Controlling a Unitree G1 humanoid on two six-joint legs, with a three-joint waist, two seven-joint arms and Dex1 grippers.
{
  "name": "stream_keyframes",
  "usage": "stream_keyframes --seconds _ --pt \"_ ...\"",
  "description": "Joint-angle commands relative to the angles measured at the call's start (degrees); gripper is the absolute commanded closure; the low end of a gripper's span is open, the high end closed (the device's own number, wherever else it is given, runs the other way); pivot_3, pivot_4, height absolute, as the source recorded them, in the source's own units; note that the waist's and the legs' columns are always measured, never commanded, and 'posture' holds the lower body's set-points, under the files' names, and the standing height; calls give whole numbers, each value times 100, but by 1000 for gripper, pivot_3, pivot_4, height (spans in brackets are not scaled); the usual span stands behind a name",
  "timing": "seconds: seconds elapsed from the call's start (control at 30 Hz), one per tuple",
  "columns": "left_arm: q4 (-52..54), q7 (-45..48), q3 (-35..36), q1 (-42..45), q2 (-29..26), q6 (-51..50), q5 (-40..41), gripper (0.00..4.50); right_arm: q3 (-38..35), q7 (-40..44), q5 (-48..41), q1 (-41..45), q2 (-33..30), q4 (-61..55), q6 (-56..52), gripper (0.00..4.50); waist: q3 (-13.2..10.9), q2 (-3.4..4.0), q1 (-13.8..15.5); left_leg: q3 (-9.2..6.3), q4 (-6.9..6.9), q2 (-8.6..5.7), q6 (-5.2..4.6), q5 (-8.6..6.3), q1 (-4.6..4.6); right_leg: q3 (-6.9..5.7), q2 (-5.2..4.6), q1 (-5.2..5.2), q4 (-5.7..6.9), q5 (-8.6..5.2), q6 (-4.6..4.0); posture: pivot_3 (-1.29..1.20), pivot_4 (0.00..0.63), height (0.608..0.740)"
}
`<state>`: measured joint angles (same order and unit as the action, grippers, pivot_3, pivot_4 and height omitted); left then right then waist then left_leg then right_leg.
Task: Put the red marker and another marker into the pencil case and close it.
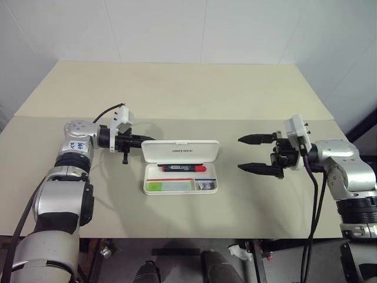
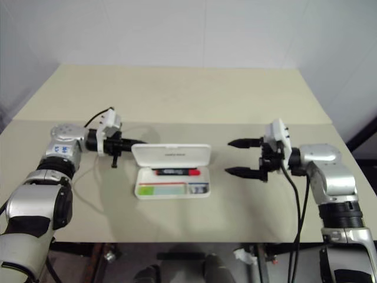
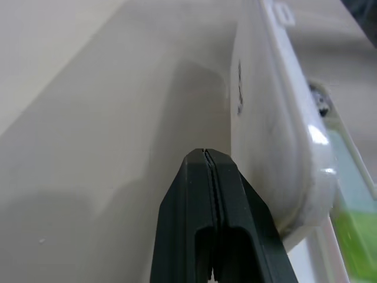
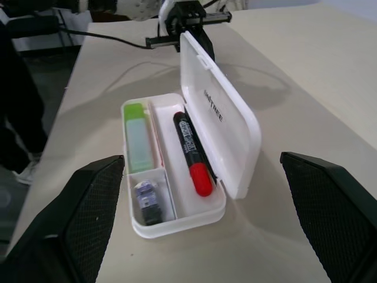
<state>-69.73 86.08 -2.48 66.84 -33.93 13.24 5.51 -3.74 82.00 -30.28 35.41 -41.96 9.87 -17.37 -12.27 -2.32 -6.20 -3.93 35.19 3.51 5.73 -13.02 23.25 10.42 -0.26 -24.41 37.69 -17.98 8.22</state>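
Both markers lie inside the white hard plastic hinged pencil case: black-barrelled red-capped marker in the long bay, mint-green marker beside it. Left gripper, fingers pressed together, sits behind the raised lid's end, apparently to push it shut. Right gripper, spread wide, waits apart.

"UNITREE" in small dark letters — on the raised lid of the pencil case
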Motion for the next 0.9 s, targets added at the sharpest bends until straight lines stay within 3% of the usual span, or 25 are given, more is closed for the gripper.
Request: stream_keyframes --seconds 0.03,0.2,0.53,0.73,0.9 --pt "645 642 -530 -5 -131 139 387 4476 -316 354 -259 204 -101 206 150 0 0 0 1 0 0 0 0 0 -1 0 -1 1 0 0 0 0 150 740" --pt "1521 642 -1348 -410 -278 158 970 4476 -359 663 -181 591 -151 962 393 0 -2 5 -19 1 0 0 0 0 -5 2 -1 1 4 0 1 0 150 740" --pt "2451 642 -2469 -872 -430 761 874 4476 -217 723 -55 656 -84 1172 627 0 -6 10 -7 1 6 0 -2 1 -4 3 -1 2 6 0 0 0 150 740" --pt "2210 641 -2526 -851 -233 1290 406 4476 -221 680 -73 555 -96 1095 620 0 -5 13 -4 1 11 -1 -3 2 -6 3 0 6 6 0 0 0 150 740" --pt "1811 463 -2740 -823 -270 2004 -431 4476 -217 649 -61 477 -107 1056 609 0 1 24 -12 0 24 -1 -5 3 -17 4 2 21 6 1 1 0 150 740"
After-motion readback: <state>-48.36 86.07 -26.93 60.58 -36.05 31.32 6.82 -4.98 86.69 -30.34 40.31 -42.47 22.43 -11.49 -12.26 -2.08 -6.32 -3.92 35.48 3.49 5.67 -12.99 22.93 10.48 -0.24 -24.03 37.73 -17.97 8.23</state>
